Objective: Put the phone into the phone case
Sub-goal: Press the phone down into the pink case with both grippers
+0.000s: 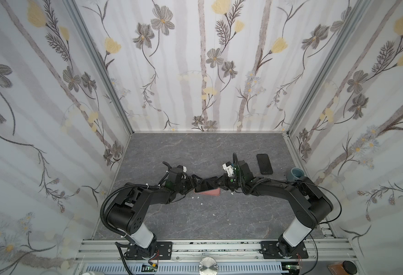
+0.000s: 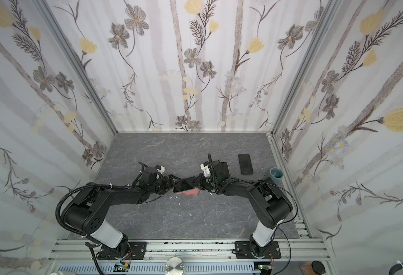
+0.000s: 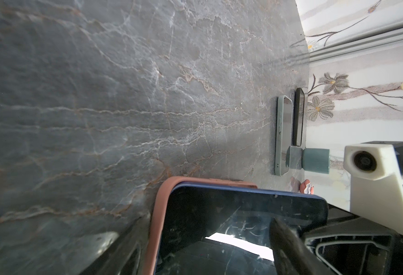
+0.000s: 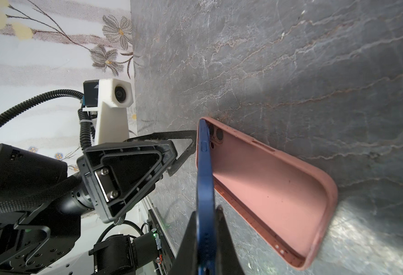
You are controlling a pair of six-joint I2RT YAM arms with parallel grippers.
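Note:
The phone (image 4: 204, 178), blue-edged with a dark screen (image 3: 219, 214), stands tilted. Its camera end sits in the pink phone case (image 4: 267, 185), which lies open side up on the grey table; its other end is raised. My right gripper (image 4: 206, 210) is shut on that raised end, one finger on each face. My left gripper (image 3: 203, 238) is at the case's camera end with its jaws wide. One of its fingers (image 4: 186, 145) touches the phone's screen side, and the other lies by the case's outer edge (image 3: 158, 214). In both top views the grippers meet over the phone (image 1: 206, 185) (image 2: 185, 184).
A second black phone (image 1: 264, 163) lies at the back right, beside a phone in a green case (image 3: 284, 133). A teal cup (image 1: 295, 173) stands near the right wall. Small white crumbs (image 1: 202, 204) lie in front of the case. Flowered walls enclose three sides.

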